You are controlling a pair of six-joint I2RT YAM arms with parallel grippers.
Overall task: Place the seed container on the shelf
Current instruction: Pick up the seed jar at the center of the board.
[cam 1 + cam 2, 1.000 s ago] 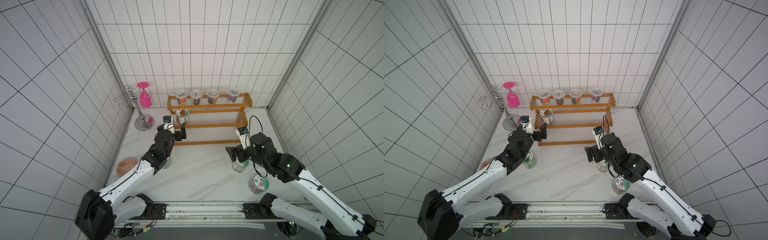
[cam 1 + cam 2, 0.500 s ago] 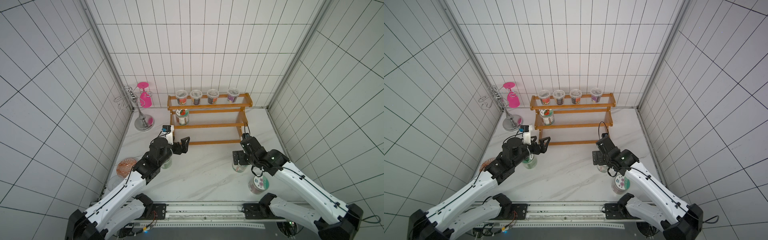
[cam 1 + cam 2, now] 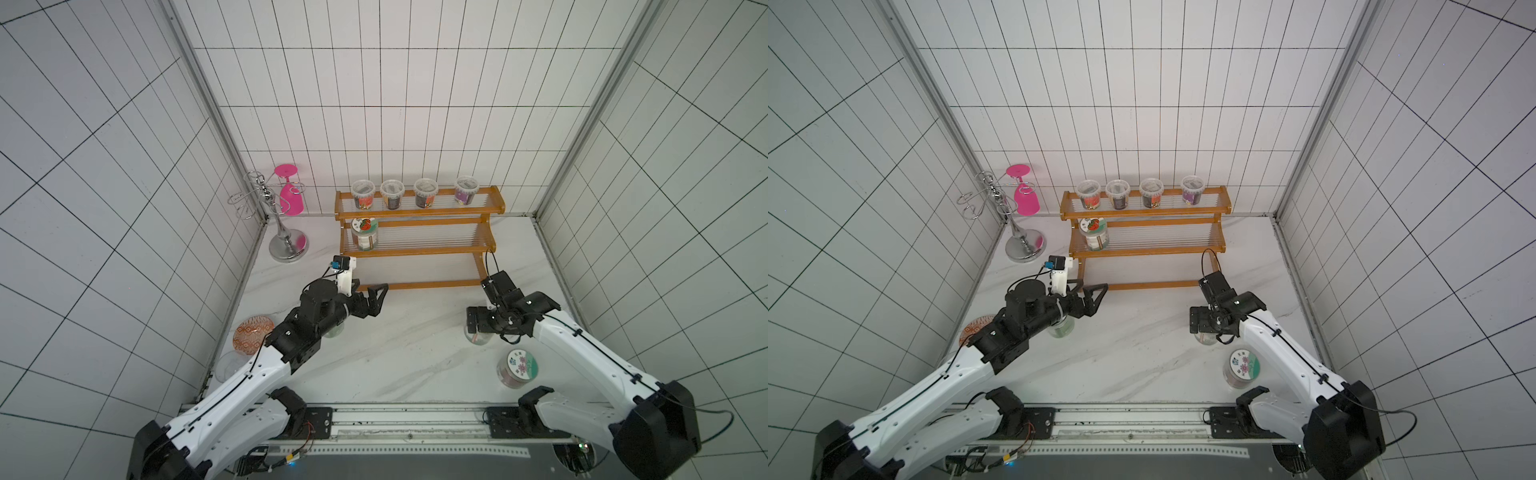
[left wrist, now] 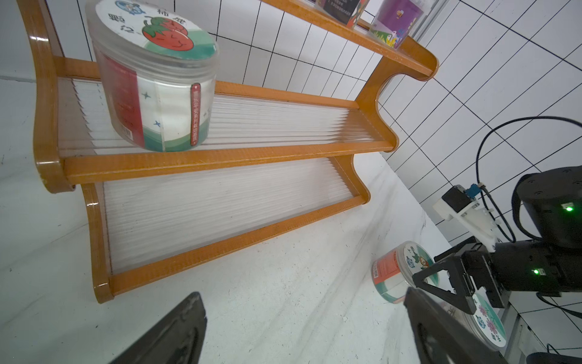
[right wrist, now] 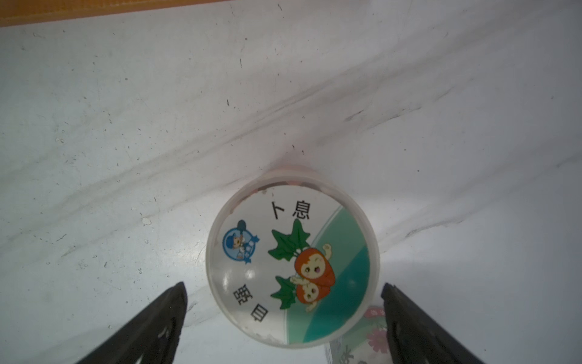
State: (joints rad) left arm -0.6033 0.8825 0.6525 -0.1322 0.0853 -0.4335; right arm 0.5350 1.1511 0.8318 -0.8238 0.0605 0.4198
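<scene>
Seed container (image 5: 291,258) round, clear plastic; left tool (image 4: 302,292), right tool (image 5: 283,285) spread, empty

The shelf (image 4: 220,159) is glossy varnished wood; the seed container (image 5: 293,261) clear, shiny plastic.

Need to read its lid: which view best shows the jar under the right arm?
The right wrist view: the jar sits large, lid face-on, print sharp. The left wrist view shows it small, partly behind the right tool. In both top views the arm hides most of it.
</scene>
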